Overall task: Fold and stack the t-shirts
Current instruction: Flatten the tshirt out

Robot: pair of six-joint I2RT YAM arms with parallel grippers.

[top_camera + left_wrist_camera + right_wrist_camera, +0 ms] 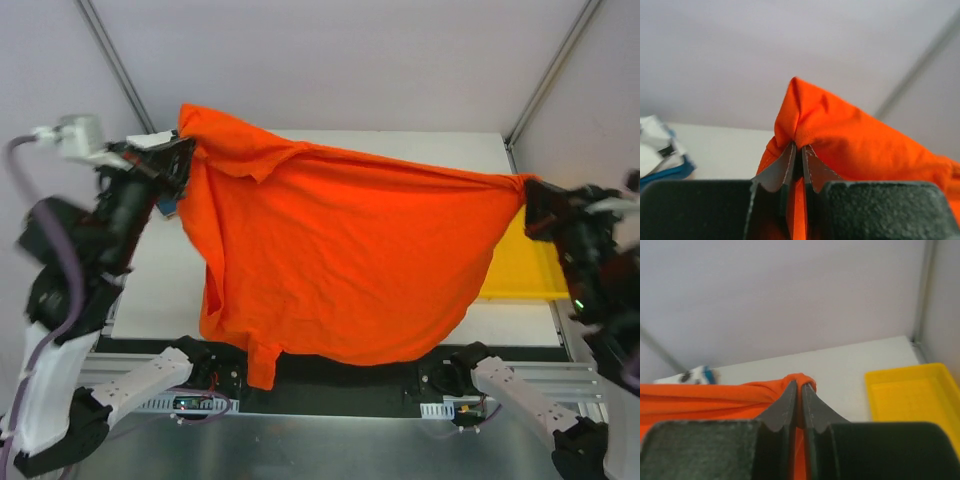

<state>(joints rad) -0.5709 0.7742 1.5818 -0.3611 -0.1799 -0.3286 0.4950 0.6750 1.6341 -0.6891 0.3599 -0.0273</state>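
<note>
A bright orange-red t-shirt (340, 250) hangs stretched in the air above the white table (160, 280), held between both arms. My left gripper (182, 152) is shut on its upper left corner; in the left wrist view the cloth (850, 135) bunches out past the closed gripper (800, 147). My right gripper (527, 195) is shut on the opposite corner at the right, where a fold of the t-shirt (730, 395) wraps over the tips of that gripper (800, 385). A sleeve hangs down over the table's near edge. Other t-shirts (660, 155), white and blue, lie stacked at the left.
A shallow yellow tray (520, 265) sits on the table's right side, partly behind the hanging cloth, and shows in the right wrist view (915, 395). Metal frame posts (110, 60) rise at the back corners. Grey walls enclose the table.
</note>
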